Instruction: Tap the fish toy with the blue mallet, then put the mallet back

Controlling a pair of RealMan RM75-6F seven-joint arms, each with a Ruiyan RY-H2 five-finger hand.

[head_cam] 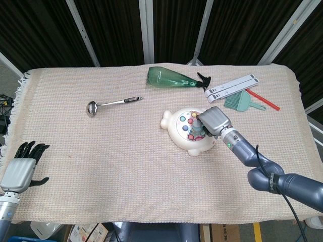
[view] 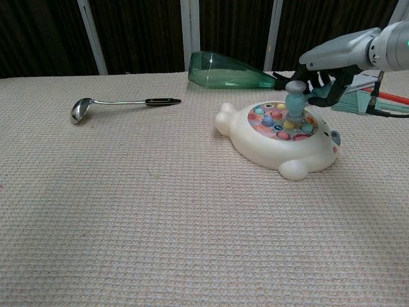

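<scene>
Over the fish toy [head_cam: 187,130], near the middle of the cloth-covered worktop [head_cam: 126,161], the right robot hand [head_cam: 212,121] hangs with its fingers curled around the blue mallet [view: 295,102]. In the chest view the mallet's handle lies roughly level, its double-ended head upright with one grey face at the top and its lower end down among the coloured pegs on the toy's round face; whether the end touches a peg cannot be told. The cream-coloured toy lies flat on the cloth directly below this robot hand, its tail fins pointing away to the hand's left.

Beyond the right robot hand, towards the far edge, a green bottle [head_cam: 171,78] lies on its side with its dark cap pointing at a white folded stand [head_cam: 233,87]. Just beside the stand lie a teal dustpan brush [head_cam: 241,101] and a red stick [head_cam: 263,99]. Well off to the left of the right robot hand, a metal ladle [head_cam: 112,104] rests on the cloth, bowl end leftwards.

At the near left corner the left robot hand [head_cam: 22,166] hovers by the worktop's edge, well apart from everything, its dark fingers spread and holding nothing.
</scene>
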